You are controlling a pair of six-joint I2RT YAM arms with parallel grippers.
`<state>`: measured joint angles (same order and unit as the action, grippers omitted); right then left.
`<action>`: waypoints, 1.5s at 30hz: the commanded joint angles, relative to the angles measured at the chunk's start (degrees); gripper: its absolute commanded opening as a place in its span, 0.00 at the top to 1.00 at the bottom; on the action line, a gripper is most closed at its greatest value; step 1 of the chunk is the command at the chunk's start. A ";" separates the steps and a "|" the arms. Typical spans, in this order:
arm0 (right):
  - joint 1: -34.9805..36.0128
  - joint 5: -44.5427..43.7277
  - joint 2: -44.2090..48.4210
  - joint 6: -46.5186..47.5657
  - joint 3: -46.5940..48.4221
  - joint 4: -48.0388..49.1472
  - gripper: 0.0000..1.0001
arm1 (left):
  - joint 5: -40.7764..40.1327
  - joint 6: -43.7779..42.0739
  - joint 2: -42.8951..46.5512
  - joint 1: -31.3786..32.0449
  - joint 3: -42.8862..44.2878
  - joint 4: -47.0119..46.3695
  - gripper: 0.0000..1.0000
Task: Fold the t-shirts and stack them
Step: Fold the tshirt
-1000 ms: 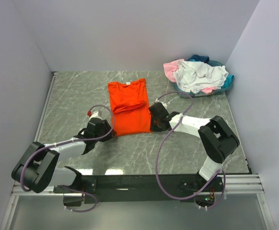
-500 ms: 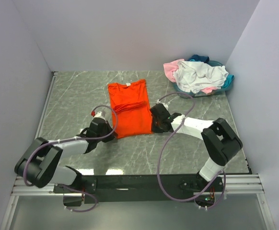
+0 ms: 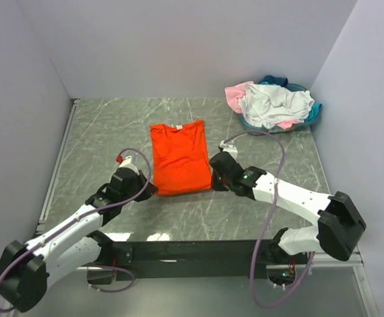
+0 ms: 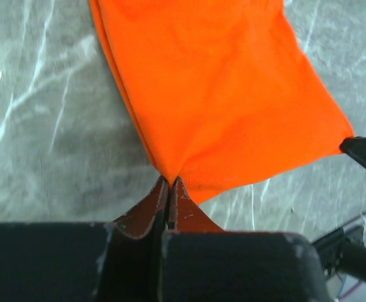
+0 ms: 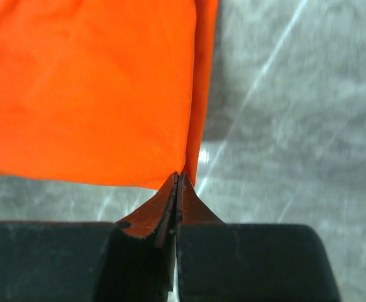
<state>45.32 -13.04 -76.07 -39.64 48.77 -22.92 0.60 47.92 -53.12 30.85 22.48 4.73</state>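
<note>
Marble table [image 3: 99, 132] — orange t-shirt's near edge lifted; left tool [image 4: 170, 182] clamped on near-left corner, right tool [image 5: 178, 176] clamped on near-right corner.

txt: none legible, all 3 views | orange t-shirt [image 3: 179, 158]: pale patch [image 3: 176, 125] at collar, too small to read | pile of t-shirts [image 3: 274, 105], far right: no print legible

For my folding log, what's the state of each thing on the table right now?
orange t-shirt: near end held up off the table, folded narrow, both near corners pinched
left claw: shut on the orange t-shirt's near left corner
right claw: shut on its near right corner
other t-shirts: unfolded, heaped at the far right
</note>
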 commanded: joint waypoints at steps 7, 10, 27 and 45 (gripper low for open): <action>11.01 -10.25 9.80 -9.65 -1.05 -13.80 1.00 | 1.07 3.05 15.30 2.37 -0.25 14.06 1.00; 14.79 -13.59 12.17 -12.55 0.70 -18.02 1.00 | 0.81 4.20 20.15 3.59 0.98 17.05 1.00; 17.00 -20.63 18.50 -10.73 8.62 -20.33 1.00 | -0.43 3.76 19.13 5.27 6.96 13.30 1.00; -1.20 -10.43 6.74 5.00 15.47 -9.87 1.00 | -1.31 0.51 5.50 3.08 11.27 0.64 1.00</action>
<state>45.67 -24.03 -67.20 -38.04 60.25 -36.10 -0.30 50.87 -46.00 35.09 30.94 10.04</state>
